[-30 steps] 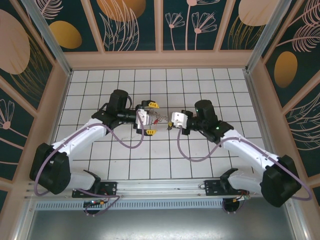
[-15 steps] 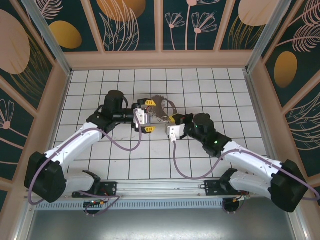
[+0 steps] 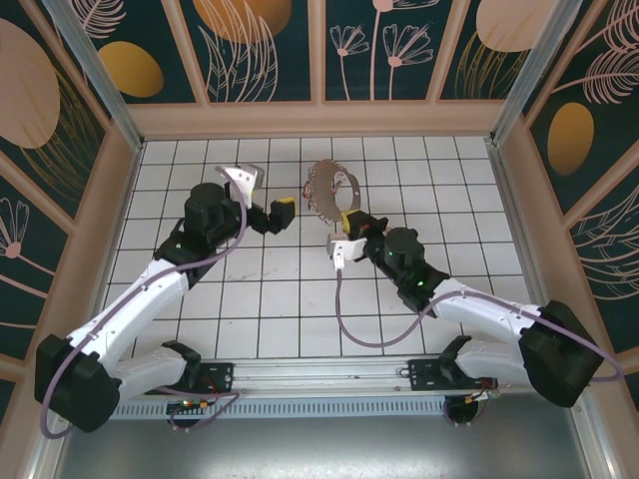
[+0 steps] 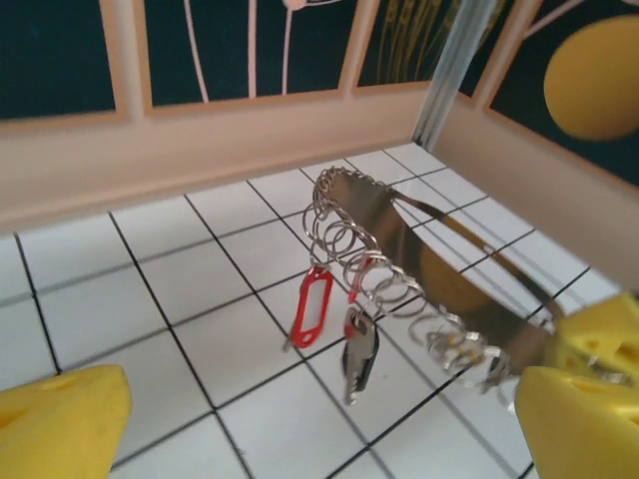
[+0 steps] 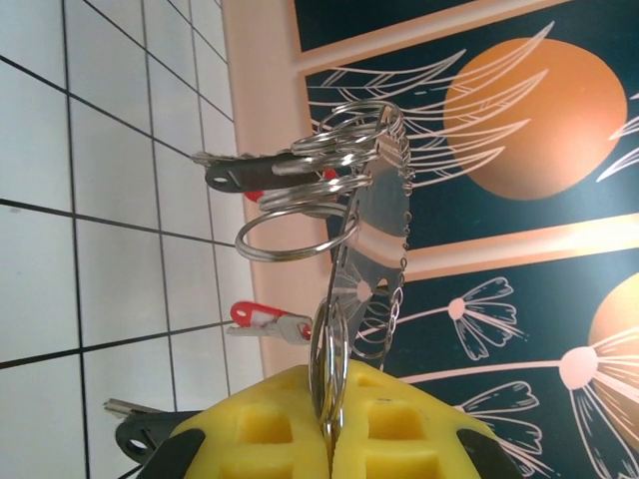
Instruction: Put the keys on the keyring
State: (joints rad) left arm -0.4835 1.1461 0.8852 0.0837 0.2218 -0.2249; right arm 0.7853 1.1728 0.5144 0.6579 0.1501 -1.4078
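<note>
Arms: two. Claws: two, left claw (image 3: 265, 195) and right claw (image 3: 346, 228). Keyring (image 3: 327, 190): one large hoop. Red tags (image 4: 310, 307) on keyring rim: two seen. Dark keys (image 4: 359, 351) hanging from keyring: at least two. Split rings (image 5: 290, 239) along keyring rim: many, too crowded for exact count.

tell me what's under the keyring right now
Below the keyring hang small split rings, a red tag and a dark key, over white tiles. The right pincer covers its near rim.

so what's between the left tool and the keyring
Only bare white tile, seen in the top view; the left tool is open, apart from the keyring.
</note>
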